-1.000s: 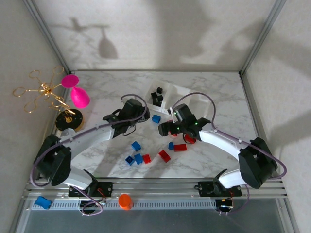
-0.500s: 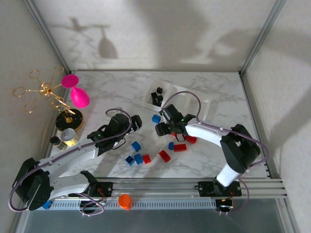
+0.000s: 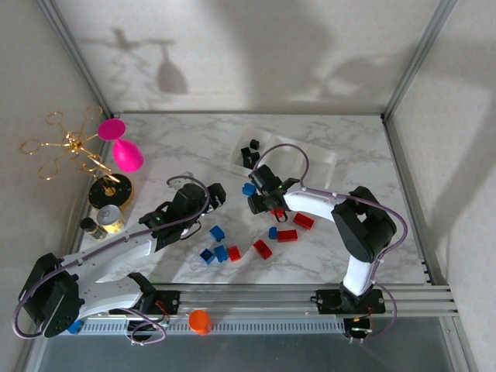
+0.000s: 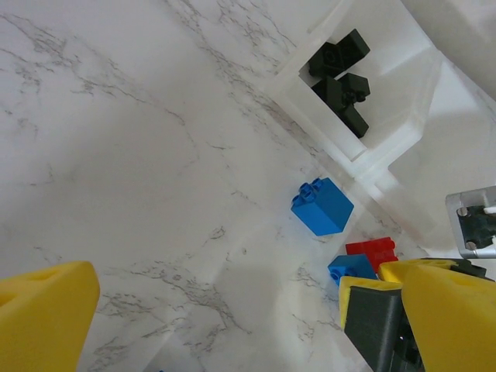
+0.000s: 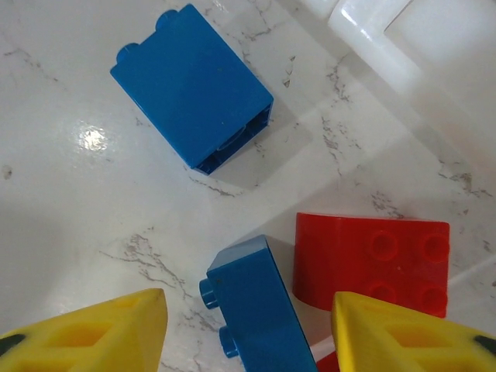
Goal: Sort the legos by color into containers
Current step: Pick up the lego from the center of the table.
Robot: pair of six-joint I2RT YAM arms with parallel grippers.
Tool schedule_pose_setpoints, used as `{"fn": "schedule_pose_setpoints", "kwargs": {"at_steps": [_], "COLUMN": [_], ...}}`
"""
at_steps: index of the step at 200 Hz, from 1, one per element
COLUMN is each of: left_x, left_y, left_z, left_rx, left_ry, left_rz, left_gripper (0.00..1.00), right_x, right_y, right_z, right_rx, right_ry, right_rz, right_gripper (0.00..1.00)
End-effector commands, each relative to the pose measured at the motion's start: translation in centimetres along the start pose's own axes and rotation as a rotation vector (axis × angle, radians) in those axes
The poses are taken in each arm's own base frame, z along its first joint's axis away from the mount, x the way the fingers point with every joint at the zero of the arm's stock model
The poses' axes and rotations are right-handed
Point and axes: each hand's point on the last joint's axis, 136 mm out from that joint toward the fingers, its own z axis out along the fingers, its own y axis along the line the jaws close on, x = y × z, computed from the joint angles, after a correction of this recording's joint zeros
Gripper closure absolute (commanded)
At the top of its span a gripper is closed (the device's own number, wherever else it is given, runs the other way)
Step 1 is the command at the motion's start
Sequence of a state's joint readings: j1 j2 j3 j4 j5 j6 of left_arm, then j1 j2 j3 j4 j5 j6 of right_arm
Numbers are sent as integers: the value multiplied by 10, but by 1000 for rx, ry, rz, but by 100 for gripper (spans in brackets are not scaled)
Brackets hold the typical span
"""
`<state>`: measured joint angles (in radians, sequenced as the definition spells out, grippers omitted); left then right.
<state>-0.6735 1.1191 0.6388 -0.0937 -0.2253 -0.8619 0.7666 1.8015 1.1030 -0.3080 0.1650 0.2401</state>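
My right gripper (image 3: 267, 205) (image 5: 248, 333) stands open over the marble table, its yellow fingers (image 5: 85, 333) on either side of a small blue brick (image 5: 260, 306), with a gap on each side. A red brick (image 5: 372, 260) lies just right of it and a bigger blue brick (image 3: 249, 188) (image 5: 194, 97) beyond. My left gripper (image 3: 215, 195) (image 4: 232, 325) is wide open over bare table, nothing between its fingers. The white tray (image 3: 322, 155) (image 4: 403, 132) holds black legos (image 3: 249, 155) (image 4: 341, 81) in its left compartment. Several loose red and blue bricks (image 3: 232, 253) lie in front.
A gold wire stand (image 3: 70, 147) with a pink goblet (image 3: 124, 153) stands at the left edge, with two small jars (image 3: 108, 221) beside its base. An orange knob (image 3: 200, 320) sits on the front rail. Metal frame posts bound the table.
My left arm has drawn back from the tray toward the lower left and its jaws have opened wide. My right gripper has shifted left over the small blue brick and its jaws have narrowed.
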Motion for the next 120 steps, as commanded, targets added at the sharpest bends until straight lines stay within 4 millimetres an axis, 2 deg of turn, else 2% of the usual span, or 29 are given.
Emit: {"fn": "schedule_pose_setpoints", "kwargs": {"at_steps": [1, 33, 61, 120], "left_x": [1, 2, 2, 2], "left_y": [5, 7, 6, 7], "left_z": [0, 0, 0, 0], "left_rx": [-12, -20, -17, -26], "left_ry": [-15, -16, -13, -10], "left_rz": [-7, -7, -10, -4], "left_gripper": [0, 0, 0, 0], "right_x": [0, 3, 2, 1], "right_y": [5, 16, 11, 7], "right_z": [3, 4, 8, 10], "right_rx": [19, -28, 10, 33], "right_ry": [17, 21, 27, 27], "right_rz": [-38, -38, -37, -47], "right_gripper": [46, 54, 63, 74]}}
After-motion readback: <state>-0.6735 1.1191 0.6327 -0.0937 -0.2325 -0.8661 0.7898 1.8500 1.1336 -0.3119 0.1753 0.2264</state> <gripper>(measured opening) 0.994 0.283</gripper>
